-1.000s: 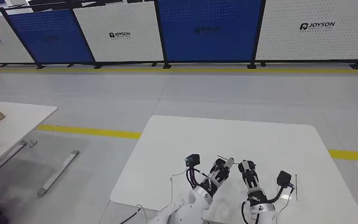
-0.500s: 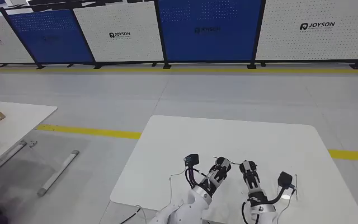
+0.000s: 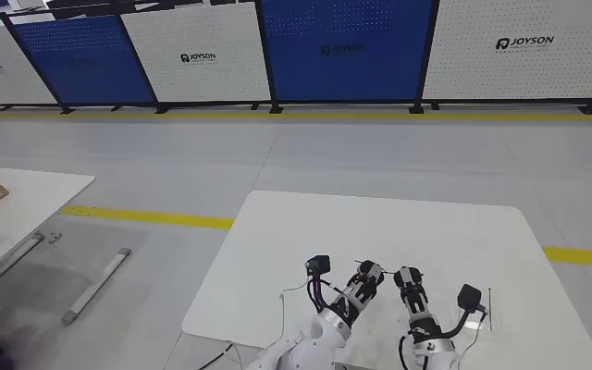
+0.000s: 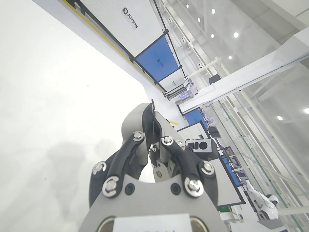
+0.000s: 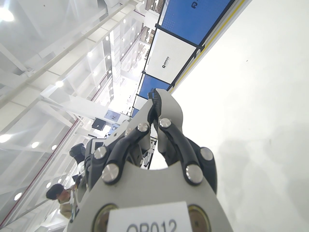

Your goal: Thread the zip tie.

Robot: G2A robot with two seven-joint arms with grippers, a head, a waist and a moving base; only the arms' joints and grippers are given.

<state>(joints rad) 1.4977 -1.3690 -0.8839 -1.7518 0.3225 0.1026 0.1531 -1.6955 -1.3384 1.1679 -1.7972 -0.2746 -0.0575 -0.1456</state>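
White surface (image 3: pixel 277 240) carries both arms in the top view, low at its near edge. The left claw (image 3: pixel 369 269) and the right claw (image 3: pixel 407 276) sit close side by side, both pointing away from the robot. A thin black tie (image 3: pixel 387 270) bridges the small gap between their tips, and a short bit runs on past the left claw's outer side. From here it is too fine to tell how each end is gripped. Well beyond the claws stand blue and white panels (image 3: pixel 347 51), and a yellow line (image 3: pixel 139 215) crosses the floor nearer to them.

From the left wrist, the left claw (image 4: pixel 151 111) is pressed together on the tie (image 4: pixel 153 121). The tie shows as a black strip standing edge-on between the pads. A short end pokes out just past the fingertips. The surface (image 4: pixel 48 73) lies below and ahead of this claw, with the panels (image 4: pixel 120 18) past its far edge.

From the right wrist, the right claw (image 5: pixel 158 98) is likewise clamped on the tie (image 5: pixel 157 108). Here the strip bends in a shallow curve between the pads, and its end juts just beyond the tips. The surface (image 5: pixel 241 85) spreads out ahead of the claw, with the panels (image 5: pixel 188 8) behind it.
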